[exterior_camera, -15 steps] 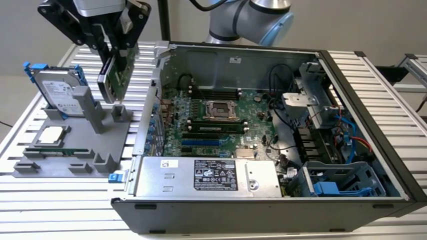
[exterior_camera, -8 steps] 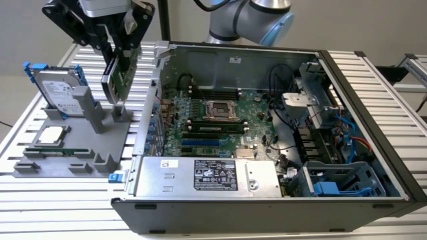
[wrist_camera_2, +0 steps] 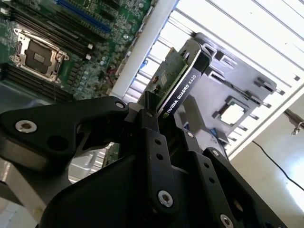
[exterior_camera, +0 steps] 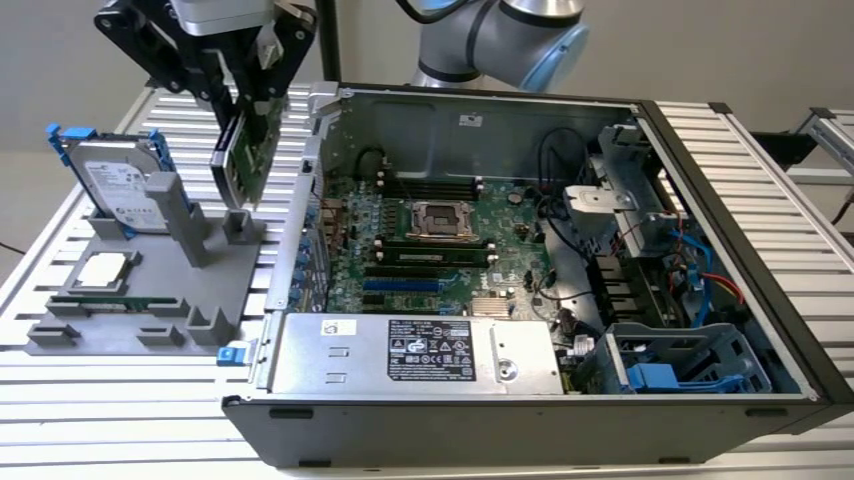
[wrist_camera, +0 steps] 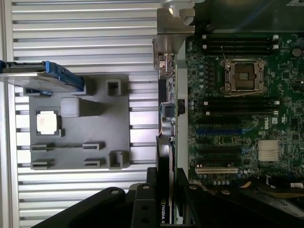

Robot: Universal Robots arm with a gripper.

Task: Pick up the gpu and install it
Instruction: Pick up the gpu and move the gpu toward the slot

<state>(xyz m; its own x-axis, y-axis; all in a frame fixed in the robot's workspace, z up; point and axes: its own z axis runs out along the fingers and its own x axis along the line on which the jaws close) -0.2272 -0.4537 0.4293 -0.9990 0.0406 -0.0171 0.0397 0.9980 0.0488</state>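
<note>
Pincer [exterior_camera: 248,98] pinching flat green gpu [exterior_camera: 248,152], upright, beside grey moulded holder [exterior_camera: 147,300].

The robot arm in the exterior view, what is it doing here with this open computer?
The arm's gripper is shut on the gpu and holds it on edge in the air, over the grey holder beside the open computer case. The card is not yet in the motherboard. A hard drive stands in the holder.
</note>
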